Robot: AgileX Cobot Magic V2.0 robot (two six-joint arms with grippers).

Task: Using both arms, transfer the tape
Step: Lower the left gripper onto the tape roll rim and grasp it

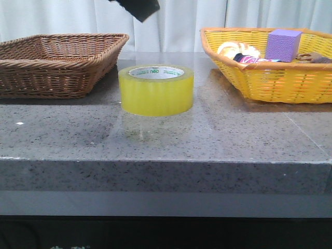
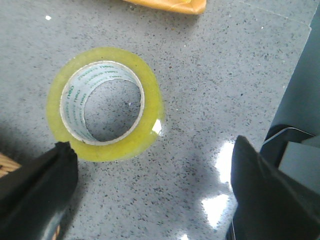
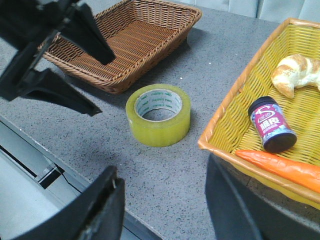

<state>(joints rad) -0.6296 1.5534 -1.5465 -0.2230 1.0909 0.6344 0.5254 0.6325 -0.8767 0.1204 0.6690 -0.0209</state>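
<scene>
The tape (image 1: 155, 89), a wide yellow roll with a white core printed in green, lies flat on the grey stone table (image 1: 233, 135) between two baskets. It also shows in the left wrist view (image 2: 102, 102) and the right wrist view (image 3: 158, 114). My left gripper (image 2: 155, 192) is open and empty above the tape, one finger (image 2: 35, 192) near the roll's edge. Only part of it shows at the top of the front view (image 1: 139, 8). My right gripper (image 3: 162, 200) is open and empty, high over the table's front edge, apart from the tape.
A brown wicker basket (image 1: 57, 62) stands left of the tape. A yellow basket (image 1: 270, 78) stands on the right and holds a purple block (image 1: 282, 44), bread (image 3: 297, 75), a dark jar (image 3: 272, 125) and a carrot (image 3: 280, 167). The left arm (image 3: 50, 50) hangs over the tape.
</scene>
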